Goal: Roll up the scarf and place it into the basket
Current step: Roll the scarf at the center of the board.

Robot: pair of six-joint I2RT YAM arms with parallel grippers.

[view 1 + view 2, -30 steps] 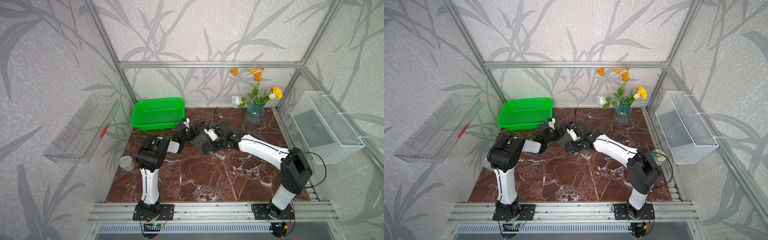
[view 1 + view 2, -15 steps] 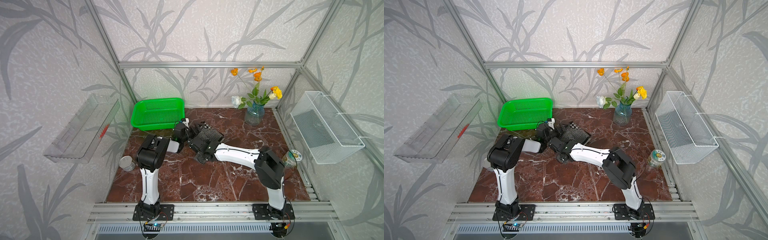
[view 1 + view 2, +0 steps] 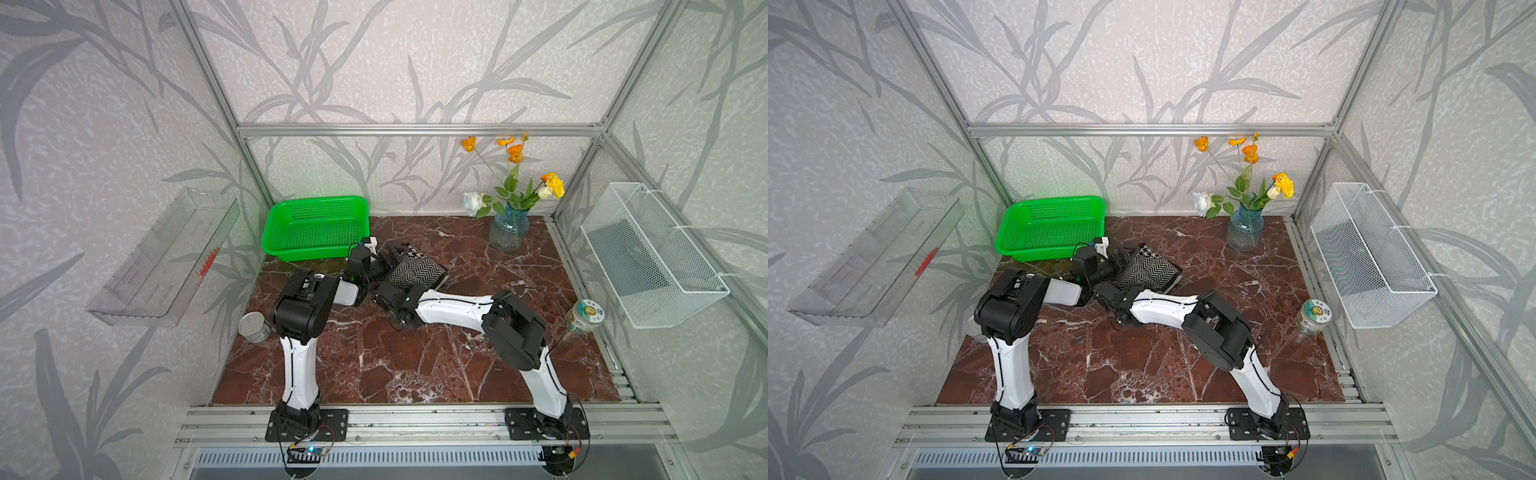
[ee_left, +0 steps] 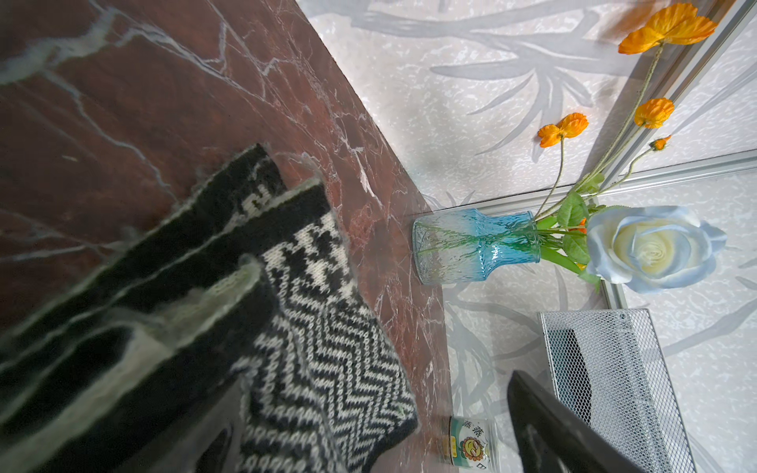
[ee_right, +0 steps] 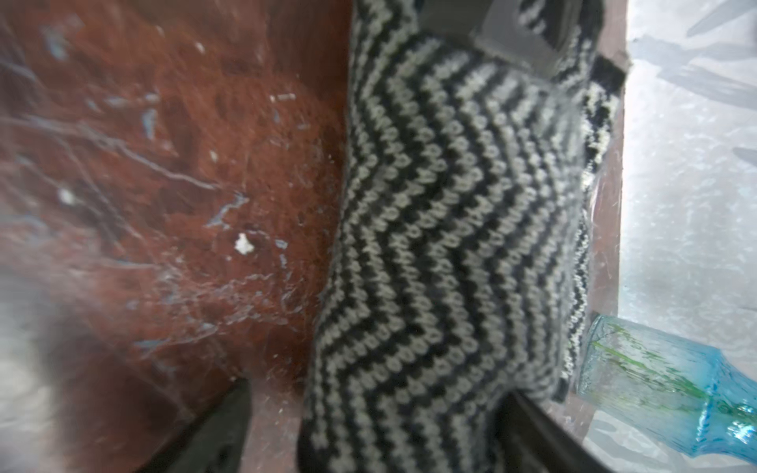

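Observation:
The scarf (image 3: pixel 413 270) (image 3: pixel 1147 269) lies as a folded bundle, zigzag face up, on the red marble just right of the green basket (image 3: pixel 291 245) (image 3: pixel 1021 245). My left gripper (image 3: pixel 386 259) is at the bundle's left end. In the left wrist view the jaws (image 4: pixel 381 442) stand wide with the scarf (image 4: pixel 319 368) between them, and one finger (image 4: pixel 553 430) is well clear of it. My right gripper (image 3: pixel 392 291) reaches in from the near side. Its jaws (image 5: pixel 370 434) straddle the scarf (image 5: pixel 442 245); one finger (image 5: pixel 213 430) is apart from it, the other touches it.
A blue glass vase (image 3: pixel 508 230) with flowers stands at the back right. A labelled can (image 3: pixel 586 316) sits by the right edge and a metal tin (image 3: pixel 254 327) by the left edge. A white wire basket (image 3: pixel 648 257) hangs on the right wall, a clear tray (image 3: pixel 166 257) on the left.
My right arm has swung from the scarf's right side round to its near-left edge, elbow now folded, and its jaws have narrowed a little. The left arm has stayed put.

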